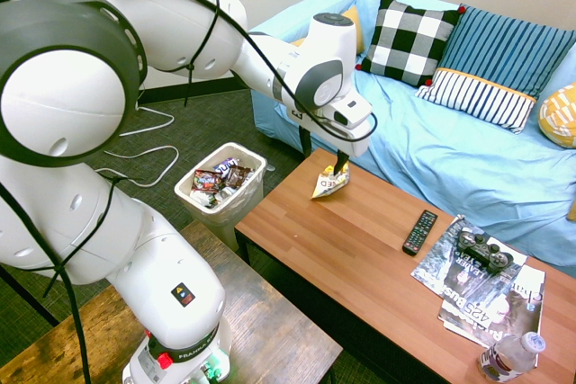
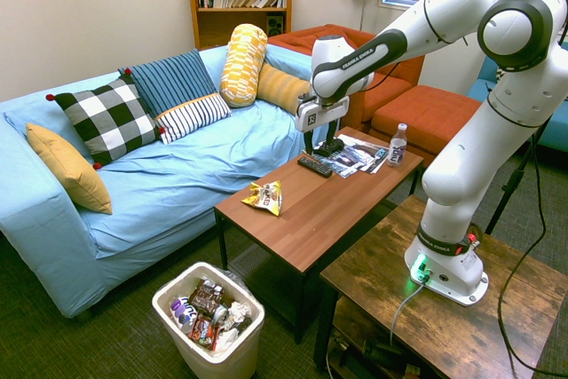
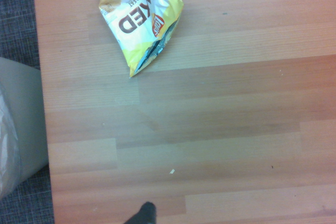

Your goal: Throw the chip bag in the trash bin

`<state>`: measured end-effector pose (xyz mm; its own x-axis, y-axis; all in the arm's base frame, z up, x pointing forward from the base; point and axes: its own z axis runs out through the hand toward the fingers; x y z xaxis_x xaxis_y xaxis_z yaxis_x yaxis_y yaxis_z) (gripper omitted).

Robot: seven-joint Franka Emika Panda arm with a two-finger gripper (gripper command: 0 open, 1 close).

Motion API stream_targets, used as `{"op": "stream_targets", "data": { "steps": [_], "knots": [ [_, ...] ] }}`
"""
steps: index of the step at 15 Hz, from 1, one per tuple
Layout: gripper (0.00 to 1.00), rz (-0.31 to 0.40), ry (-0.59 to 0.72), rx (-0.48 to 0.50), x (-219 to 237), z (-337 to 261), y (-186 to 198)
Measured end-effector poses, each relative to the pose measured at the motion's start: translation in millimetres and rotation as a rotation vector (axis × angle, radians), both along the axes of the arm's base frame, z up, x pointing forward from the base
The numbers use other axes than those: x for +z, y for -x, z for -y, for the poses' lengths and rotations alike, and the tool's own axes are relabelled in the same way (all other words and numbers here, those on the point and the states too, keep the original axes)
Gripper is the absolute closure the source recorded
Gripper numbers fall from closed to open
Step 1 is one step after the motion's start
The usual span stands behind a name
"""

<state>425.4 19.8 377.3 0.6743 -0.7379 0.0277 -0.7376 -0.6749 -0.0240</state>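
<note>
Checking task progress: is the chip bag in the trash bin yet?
No, the chip bag lies on the wooden coffee table, while the trash bin holds other wrappers.

The chip bag, lying on the table off to one side of the jaws, shows big dark letters "AKED" in the wrist view, probably "BAKED", next to a small red Lay's-style logo. The arm's forearm says "FRANKA EMIKA". Magazine print is too blurry for me.
</note>
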Motion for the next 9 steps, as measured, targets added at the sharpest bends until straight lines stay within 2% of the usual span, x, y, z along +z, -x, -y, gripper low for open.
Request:
{"op": "stream_targets", "data": {
  "steps": [4,9],
  "knots": [
    [0.0,0.008,-0.009,-0.013,-10.9,2.3,-16.8],
    [0.0,0.036,-0.011,-0.002,-55.2,-3.9,-93.1]
  ]
}}
